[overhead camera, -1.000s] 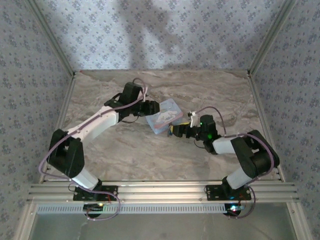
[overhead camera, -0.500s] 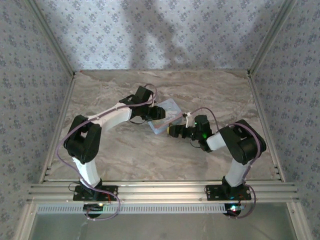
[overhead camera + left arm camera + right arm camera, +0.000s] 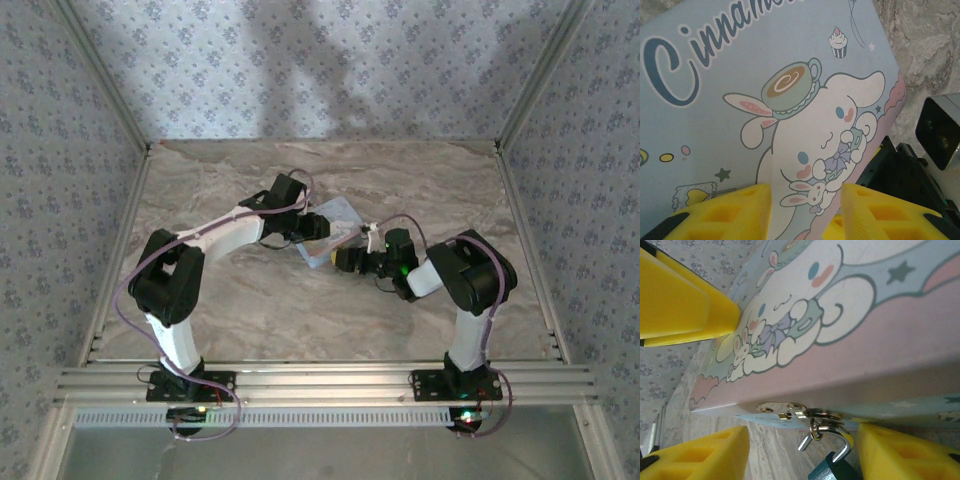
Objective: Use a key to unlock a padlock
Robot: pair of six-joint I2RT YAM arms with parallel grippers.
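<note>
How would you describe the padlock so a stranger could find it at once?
On the marble table lies a pastel cartoon box. A brass hasp sits on its side edge, and hooked through it is the padlock: silver shackle, dark teal body, unlike the gold-coloured hasp.

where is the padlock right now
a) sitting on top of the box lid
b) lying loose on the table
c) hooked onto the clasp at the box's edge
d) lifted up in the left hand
c: the right wrist view shows the padlock hooked through the ring of the gold clasp on the edge of the box.
</note>
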